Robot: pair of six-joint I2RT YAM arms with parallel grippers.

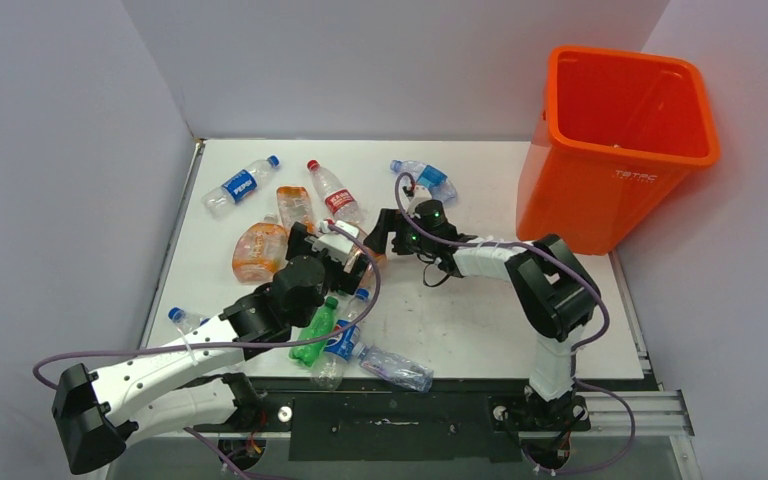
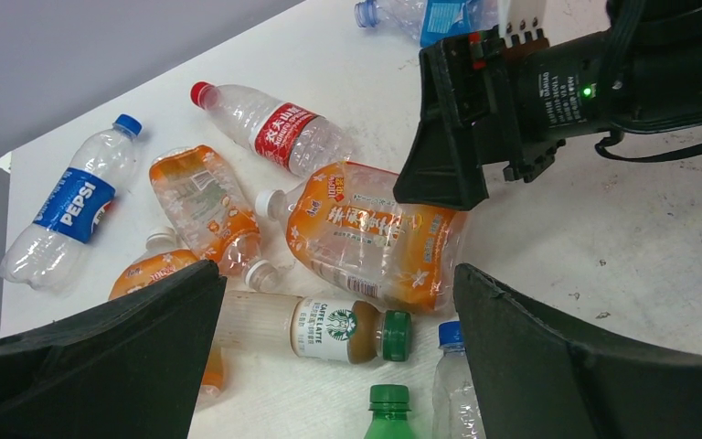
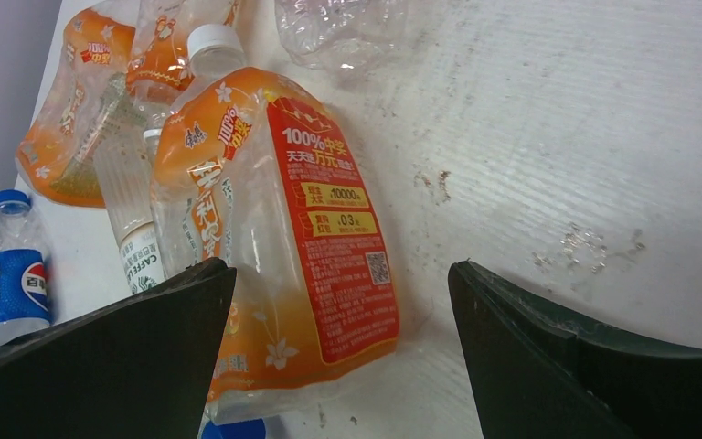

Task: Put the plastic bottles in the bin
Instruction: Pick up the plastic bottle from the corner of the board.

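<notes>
Now: right gripper [image 3: 338, 267] open, poised over the orange bottle [image 3: 274, 229], the nearer arm | bottle lies flat mid-frame, cap upper left, lengthwise between the fingers [image 3: 101, 366] | left gripper [image 2: 338, 267] open too | bin [image 1: 560, 190] upper right

Robotics lab / test cell, by the look: white tabletop [image 1: 480, 330] under the left claw [image 1: 348, 258] & right claw [image 1: 380, 233], boxed in by plain grey partition walls [image 1: 60, 150] beyond & to both sides of them. Behind the claws, 2 arms [image 1: 160, 365] bolted to a black base [image 1: 390, 437] w/ aluminium rail [image 1: 650, 405]; purple cables [image 1: 603, 305] trail.
</notes>
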